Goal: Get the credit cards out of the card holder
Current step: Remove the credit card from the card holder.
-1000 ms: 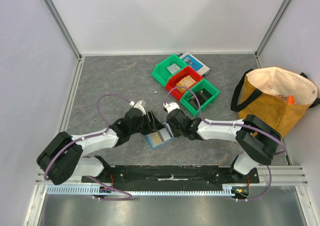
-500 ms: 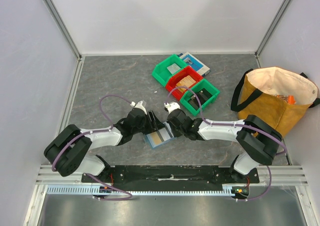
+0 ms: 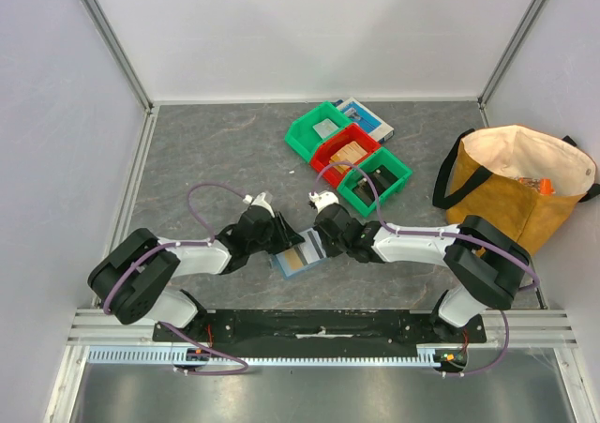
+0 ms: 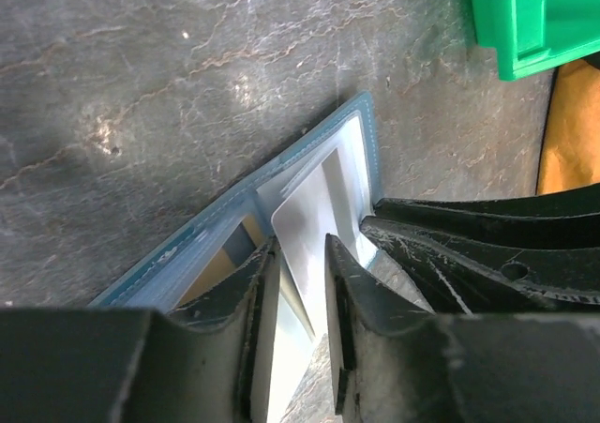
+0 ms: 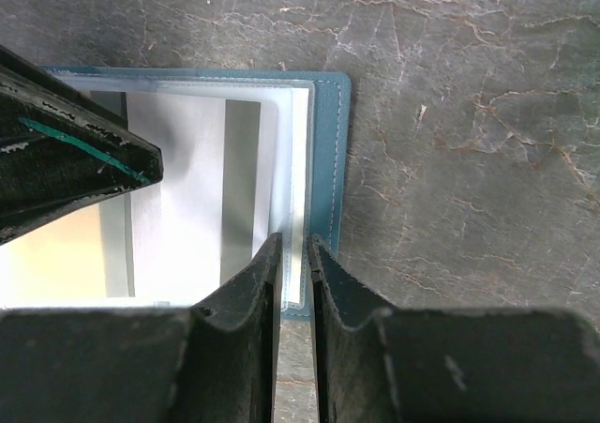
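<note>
The slate-blue card holder (image 3: 279, 265) lies open on the grey table between my two grippers. A tan credit card (image 3: 298, 257) shows in its left half. In the left wrist view, my left gripper (image 4: 300, 245) has its jaws narrowed around a pale grey credit card (image 4: 314, 207) that sticks out of a pocket of the holder (image 4: 216, 217). My right gripper (image 5: 293, 240) is shut on the holder's right edge (image 5: 328, 160), next to the white striped card (image 5: 197, 179). From above, the left gripper (image 3: 284, 228) and right gripper (image 3: 317, 243) nearly touch.
Two green bins (image 3: 322, 129) (image 3: 375, 179) and a red bin (image 3: 345, 149) stand behind the holder, with a blue-and-white flat box (image 3: 370, 115) behind them. A tan tote bag (image 3: 516, 193) stands at the right. A green bin corner (image 4: 534, 20) shows in the left wrist view.
My left arm has swung in and lowered toward the holder, and its jaws have narrowed over the card. My right gripper has stayed on the holder's edge.
</note>
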Controlling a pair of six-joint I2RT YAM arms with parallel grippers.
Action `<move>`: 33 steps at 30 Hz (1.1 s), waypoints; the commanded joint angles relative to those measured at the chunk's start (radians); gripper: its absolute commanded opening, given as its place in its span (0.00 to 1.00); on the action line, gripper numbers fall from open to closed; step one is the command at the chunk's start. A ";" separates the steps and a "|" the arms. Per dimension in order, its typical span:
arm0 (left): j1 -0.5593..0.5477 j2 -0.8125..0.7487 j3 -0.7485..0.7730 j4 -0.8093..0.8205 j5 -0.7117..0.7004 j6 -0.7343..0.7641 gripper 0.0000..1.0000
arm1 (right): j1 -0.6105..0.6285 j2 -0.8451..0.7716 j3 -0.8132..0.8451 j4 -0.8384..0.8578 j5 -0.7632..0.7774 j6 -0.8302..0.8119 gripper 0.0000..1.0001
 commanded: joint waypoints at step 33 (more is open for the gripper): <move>0.026 -0.075 -0.114 0.100 0.075 -0.063 0.35 | -0.037 -0.009 -0.035 0.005 -0.091 0.034 0.19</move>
